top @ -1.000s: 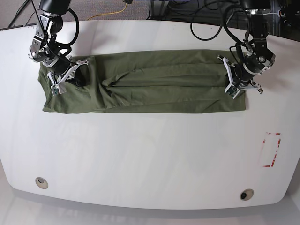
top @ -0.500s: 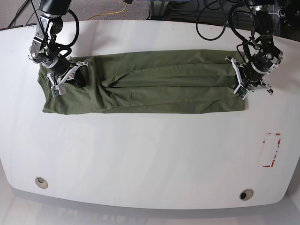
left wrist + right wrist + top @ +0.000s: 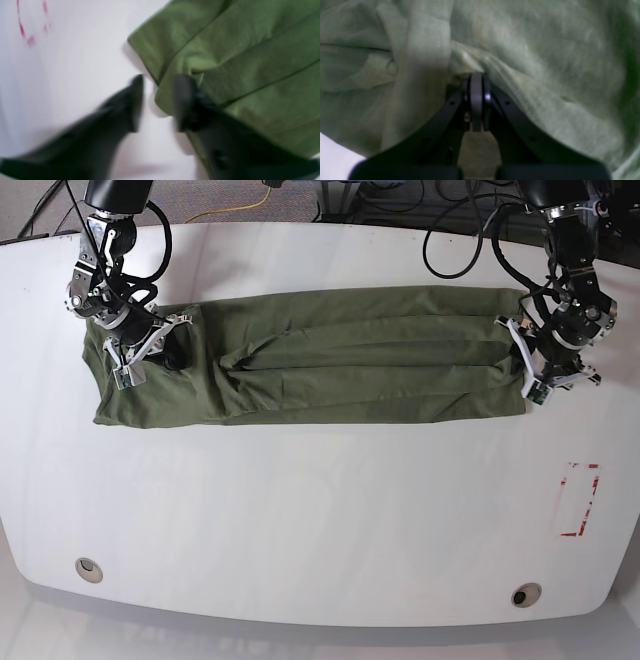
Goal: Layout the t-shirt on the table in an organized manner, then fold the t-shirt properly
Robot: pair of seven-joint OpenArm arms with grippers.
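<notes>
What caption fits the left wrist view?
Left tool open at the edge of the folded olive t-shirt, one finger over the cloth, on the white table.

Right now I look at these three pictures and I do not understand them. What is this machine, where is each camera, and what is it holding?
It is a robot with two arms. One picture looks down from above; the other two come from cameras on the wrists.

On the white table lies a green t-shirt, folded into a long strip. A red dashed mark is near one end.

The right tool is shut, pinching a fold of the t-shirt; its wrist picture shows this closely. The left tool stands open at the other end of the shirt, with one finger over the cloth, and it grips nothing.
</notes>
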